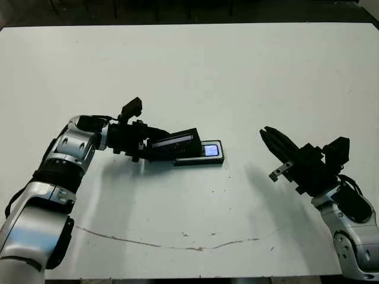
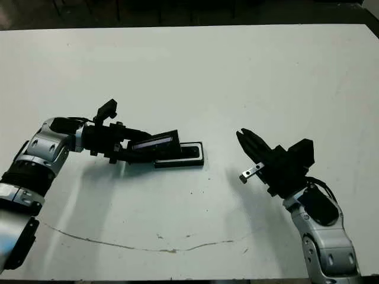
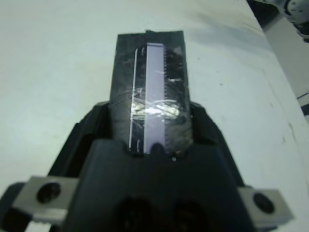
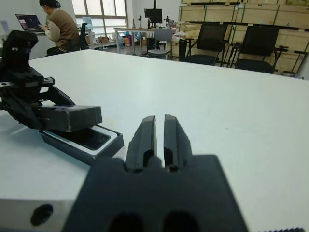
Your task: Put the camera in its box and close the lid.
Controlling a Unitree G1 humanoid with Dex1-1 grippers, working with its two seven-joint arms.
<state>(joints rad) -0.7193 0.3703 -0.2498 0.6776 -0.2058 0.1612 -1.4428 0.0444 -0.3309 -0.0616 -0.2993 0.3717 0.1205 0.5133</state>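
Left gripper (image 1: 155, 147): clamping the lid (image 1: 173, 142), tilting it over the box (image 1: 201, 155).
Right gripper (image 1: 271, 141): hovering right of the box, fingers pressed together, holding nothing.

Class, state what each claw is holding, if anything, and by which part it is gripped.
The left claw grips the lid by its near end, tilted over the box. The right claw is shut and holds nothing.
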